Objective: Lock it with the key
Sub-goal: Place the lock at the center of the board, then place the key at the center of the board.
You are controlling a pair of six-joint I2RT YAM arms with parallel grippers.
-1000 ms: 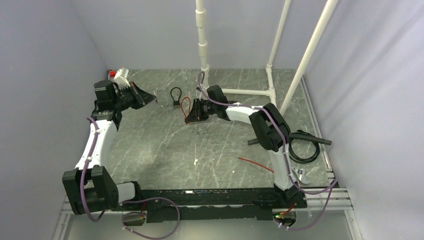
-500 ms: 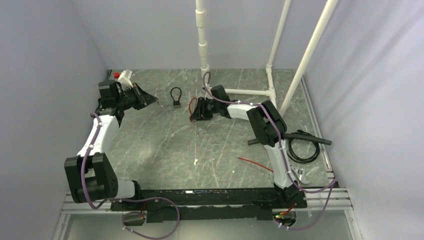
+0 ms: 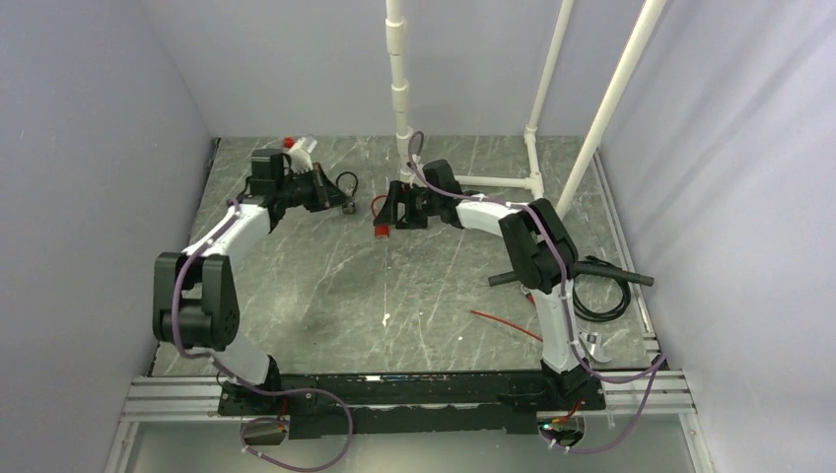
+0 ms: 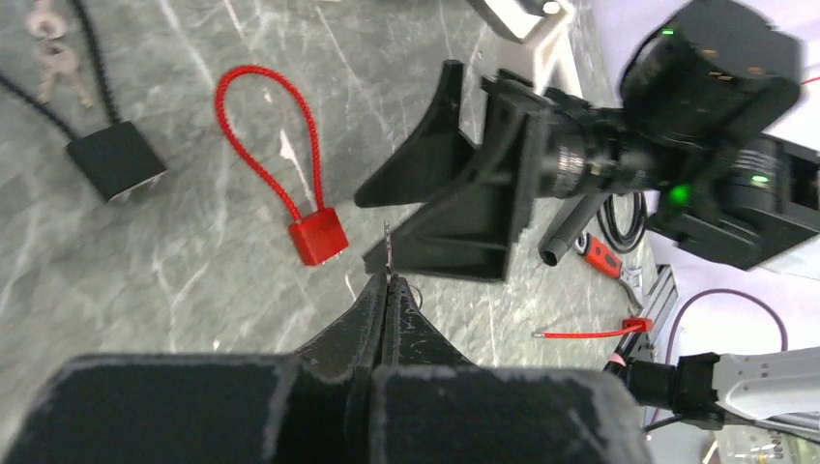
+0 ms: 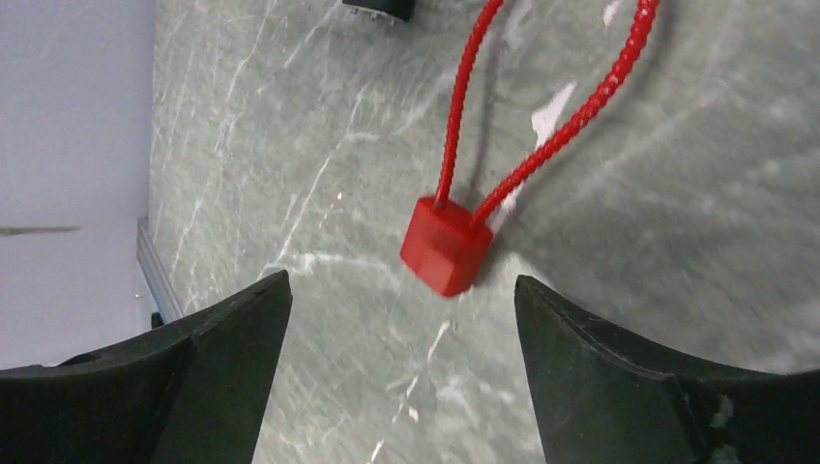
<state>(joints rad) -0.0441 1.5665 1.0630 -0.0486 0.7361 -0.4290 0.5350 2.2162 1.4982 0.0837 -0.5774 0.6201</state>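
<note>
A red cable lock [image 3: 383, 232] lies on the table, its red body [image 5: 447, 246] just ahead of my right gripper [image 5: 401, 280]. That gripper is open and holds nothing. My left gripper [image 4: 389, 280] is shut on the key [image 4: 388, 244], a thin metal blade that sticks out of the tips, seen edge-on. It hovers near the red lock [image 4: 318, 236], opposite the right gripper's fingers [image 4: 454, 193]. In the top view the left gripper [image 3: 330, 192] and the right gripper [image 3: 394, 212] face each other over the lock.
A black cable lock [image 4: 116, 161] lies left of the red one, with spare keys [image 4: 48, 53] beside it. A white pipe frame [image 3: 532, 177] stands at the back. A black hose coil [image 3: 596, 291] and a red wire [image 3: 503, 323] lie on the right.
My right gripper has opened and let go of the red lock, which now rests on the table. My left arm has swung right, bringing the key close to the locks.
</note>
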